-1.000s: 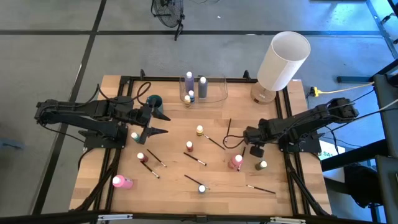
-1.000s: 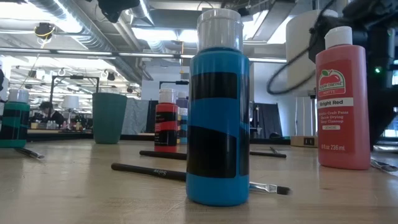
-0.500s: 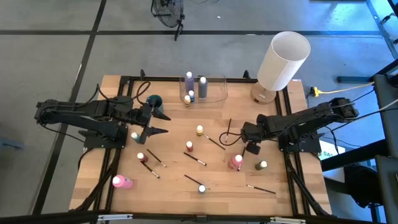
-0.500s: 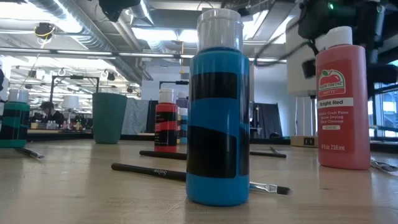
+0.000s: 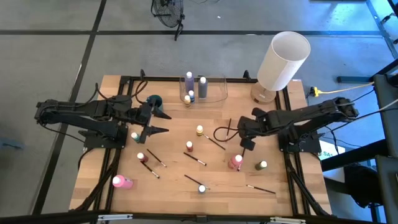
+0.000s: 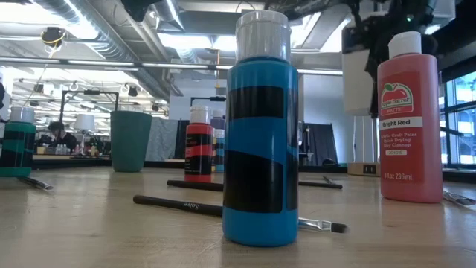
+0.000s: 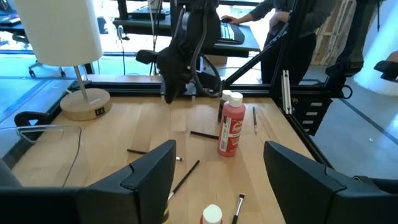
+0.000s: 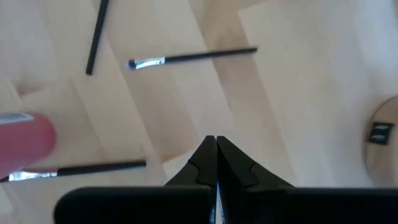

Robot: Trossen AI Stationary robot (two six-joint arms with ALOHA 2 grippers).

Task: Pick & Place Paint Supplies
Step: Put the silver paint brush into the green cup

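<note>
Right gripper (image 5: 246, 144) above the table's right-centre, fingertips (image 8: 216, 148) pressed together with nothing between them, hanging behind the red paint bottle (image 5: 236, 162) with brushes (image 8: 193, 58) lying on the wood below. Left gripper (image 5: 163, 123) at the left side near the teal cup (image 5: 153, 101), fingers (image 7: 152, 171) spread wide and empty. Paint bottles scattered over the wooden table (image 5: 168, 193): pink one (image 5: 121, 182) lying front left, blue one (image 6: 260, 134) front centre, four more standing in the clear container (image 5: 214, 90) at the back beside the white cylinder (image 5: 283, 60).

Pale wooden table (image 5: 171, 180), scattered paint bottles (image 5: 189, 146), thin paintbrushes (image 5: 194, 159); clear container (image 5: 214, 90), possibly a lamp base (image 5: 262, 94)
</note>
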